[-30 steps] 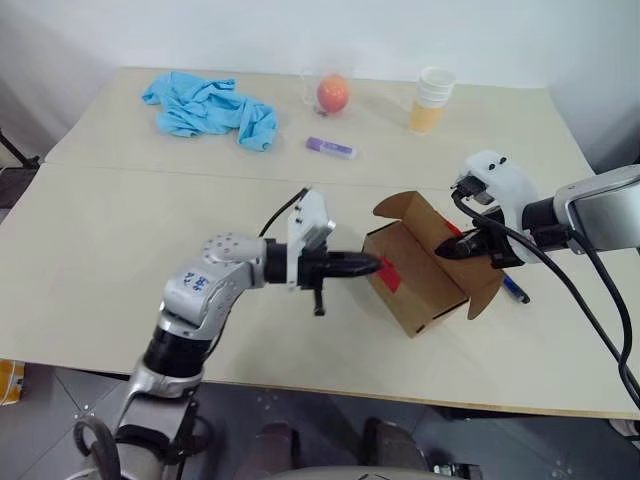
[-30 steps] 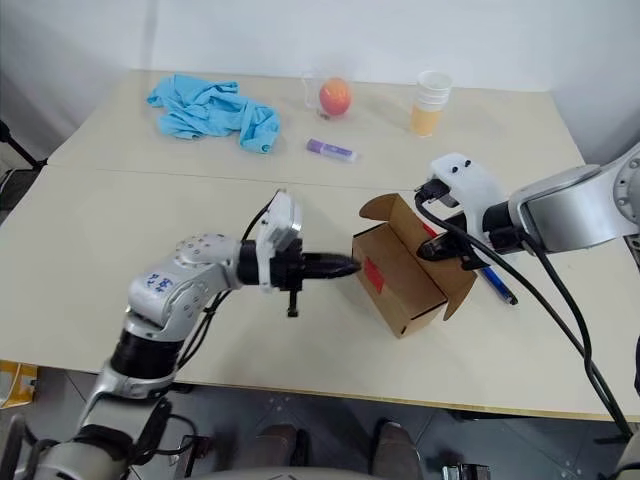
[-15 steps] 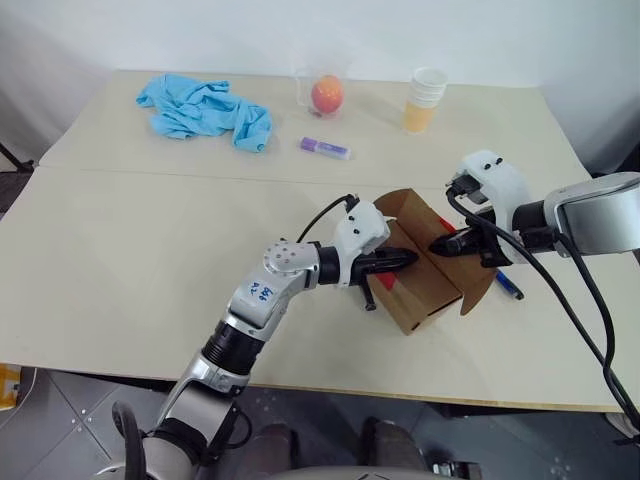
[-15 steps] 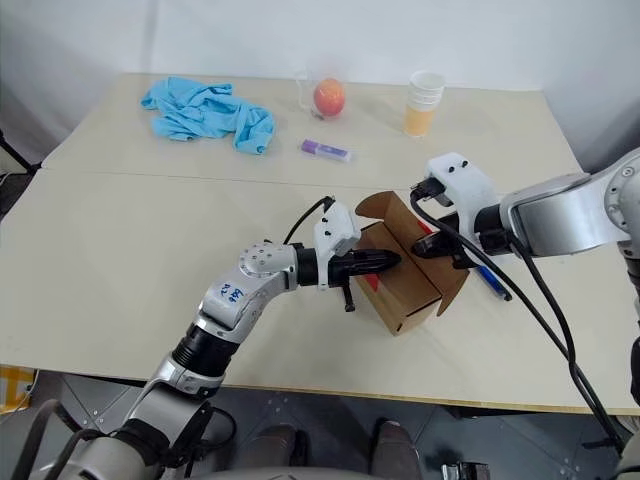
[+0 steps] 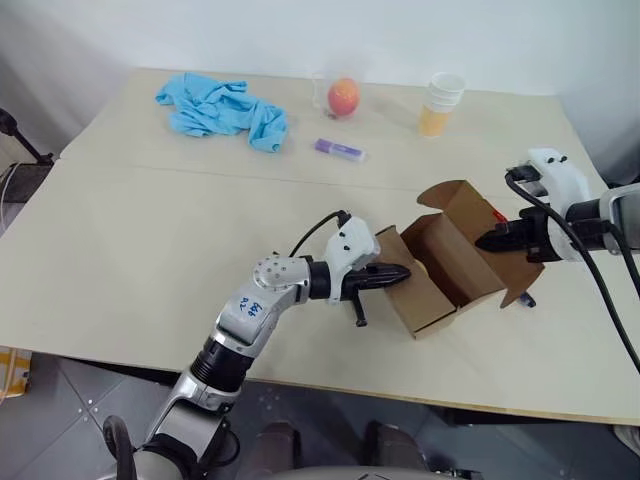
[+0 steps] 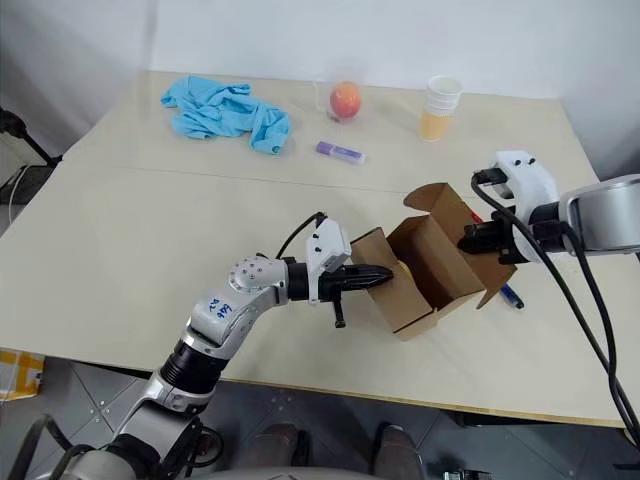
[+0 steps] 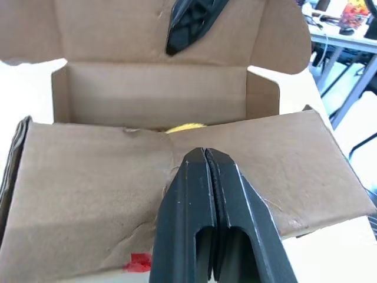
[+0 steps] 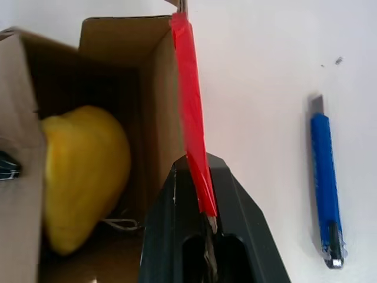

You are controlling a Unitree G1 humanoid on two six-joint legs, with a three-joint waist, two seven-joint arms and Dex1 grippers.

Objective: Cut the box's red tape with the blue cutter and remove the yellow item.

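Two pale beige tabletops point(image 5: 150, 230) butt together along a seam that runs across the frame, with a white wall behind them at the top and grey floor showing along the bottom edge. At upper left lies a crumpled blue cloth point(image 5: 222, 107); right of it, near top centre, an orange-red ball point(image 5: 343, 96) sits in a clear holder, a purple tube point(image 5: 339, 150) lies just below it, and a stack of paper cups point(image 5: 439, 103) stands at upper right.

Right of centre the box point(image 5: 445, 262) stands open, flaps spread, with the yellow item point(image 8: 82, 177) lying inside it. The left gripper point(image 5: 397, 273), fingers pressed together and empty, rests its tip against the near flap. The right gripper point(image 5: 487, 240) is clenched on the far flap's edge, where a strip of the red tape point(image 8: 193, 121) runs between its fingers. The blue cutter point(image 8: 326, 188) lies loose on the table just beyond the box, at the right of the frame, partly hidden behind the flap in the head views.

Compared with a second ago, the far flap is pulled wider to the right, the right gripper has shifted right with it, and the left arm has sunk towards the table
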